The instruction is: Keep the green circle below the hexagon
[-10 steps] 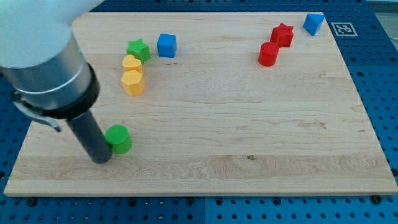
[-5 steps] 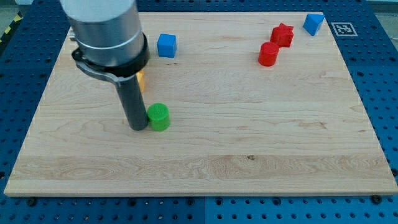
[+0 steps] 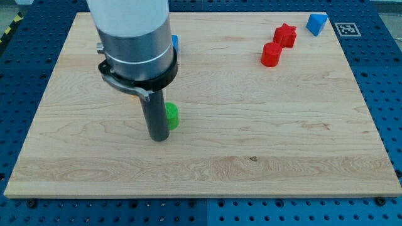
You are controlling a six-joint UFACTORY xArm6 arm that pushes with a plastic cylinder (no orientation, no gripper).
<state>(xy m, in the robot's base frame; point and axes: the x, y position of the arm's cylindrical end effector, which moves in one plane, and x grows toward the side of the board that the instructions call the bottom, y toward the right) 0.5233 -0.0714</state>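
The green circle [image 3: 172, 116] lies on the wooden board left of centre, half hidden behind my rod. My tip [image 3: 159, 138] rests on the board just left of and slightly below the green circle, touching its left side. The yellow hexagon is hidden behind my arm; only a sliver of yellow [image 3: 137, 96] shows under the arm's collar, above and left of the green circle.
A blue cube [image 3: 175, 43] peeks out from behind the arm near the view's top. A red circle [image 3: 271, 54] and a red star [image 3: 285, 34] sit at the upper right, with a blue block [image 3: 316, 23] near the top right corner. The board's edge [image 3: 201, 196] runs along the bottom.
My tip has swept from the lower left toward the view's right, pushing the green circle right and up. The arm now covers the yellow blocks and the green star.
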